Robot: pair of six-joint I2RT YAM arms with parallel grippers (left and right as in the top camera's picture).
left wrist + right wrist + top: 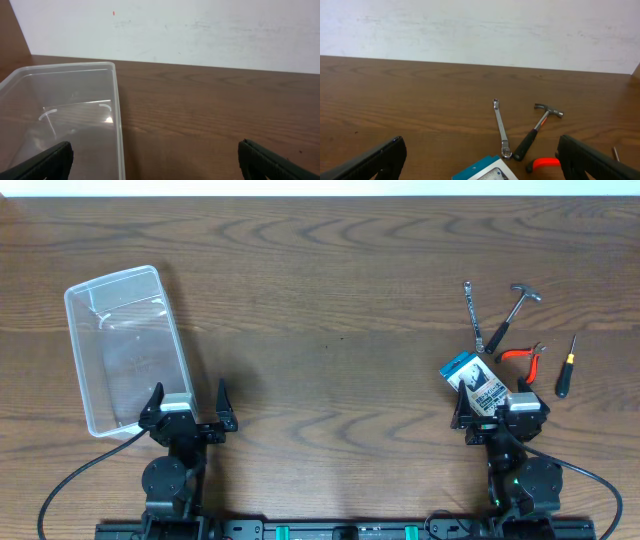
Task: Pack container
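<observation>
Now, left gripper (188, 394) and right gripper (490, 402) gape empty; I'd centre right over the blue-edged card packet (468, 370), then cross to the clear rectangular plastic container (112, 278).

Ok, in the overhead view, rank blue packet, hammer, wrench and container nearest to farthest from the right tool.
1. Blue packet, right by the right tool.
2. Hammer and wrench, farther back; too close to call.
3. Container, far left.

Clear container (130, 350); brown wood-grain table (330, 300); red-handled pliers (521, 356); black-handled hammer (508, 318); teal-edged packet (478, 380).
</observation>
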